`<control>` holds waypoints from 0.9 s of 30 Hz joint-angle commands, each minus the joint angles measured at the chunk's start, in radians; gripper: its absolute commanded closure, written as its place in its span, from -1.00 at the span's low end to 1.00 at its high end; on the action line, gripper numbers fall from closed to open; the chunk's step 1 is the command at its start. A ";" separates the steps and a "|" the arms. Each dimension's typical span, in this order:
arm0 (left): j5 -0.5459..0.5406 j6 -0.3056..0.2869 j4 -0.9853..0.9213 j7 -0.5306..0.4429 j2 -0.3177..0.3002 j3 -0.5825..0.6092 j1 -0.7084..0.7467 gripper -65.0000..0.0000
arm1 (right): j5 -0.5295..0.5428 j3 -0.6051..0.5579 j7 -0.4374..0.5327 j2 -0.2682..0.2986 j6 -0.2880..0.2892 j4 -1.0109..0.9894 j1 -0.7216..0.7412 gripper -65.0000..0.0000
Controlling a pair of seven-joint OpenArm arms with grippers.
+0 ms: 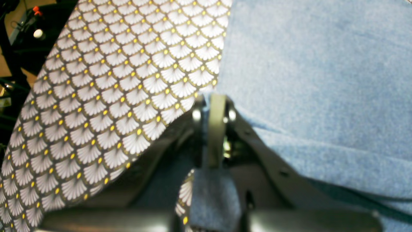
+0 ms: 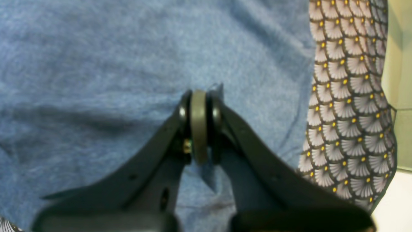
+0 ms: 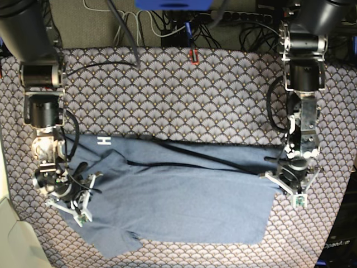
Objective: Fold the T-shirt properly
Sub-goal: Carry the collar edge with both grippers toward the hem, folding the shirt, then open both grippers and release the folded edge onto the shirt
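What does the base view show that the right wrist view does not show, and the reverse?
Only the base view shows the whole T-shirt lying on the tablecloth, a white letter H on it, the left end effector, and cables beyond the far edge. Only the right wrist view shows, close up, the right end effector shut on a pinch of the shirt's fabric. Both show the blue shirt, the scallop-patterned tablecloth and the right end effector.
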 commanded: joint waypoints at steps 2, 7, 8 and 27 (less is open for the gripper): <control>0.005 0.005 0.017 -0.029 -0.010 -0.004 -0.028 0.96 | 0.004 0.004 0.042 0.010 -0.008 0.019 0.037 1.00; 0.005 0.005 0.017 -0.026 -0.010 -0.004 -0.028 0.95 | 0.003 0.004 0.043 0.010 -0.008 0.019 0.044 1.00; 0.005 0.005 0.017 -0.026 -0.010 -0.004 -0.028 0.91 | 0.003 0.003 0.043 0.010 -0.008 0.019 0.044 1.00; -0.003 0.003 0.064 -0.021 0.007 -0.005 0.033 0.31 | 0.004 0.003 -0.018 0.041 -0.001 0.023 0.028 0.10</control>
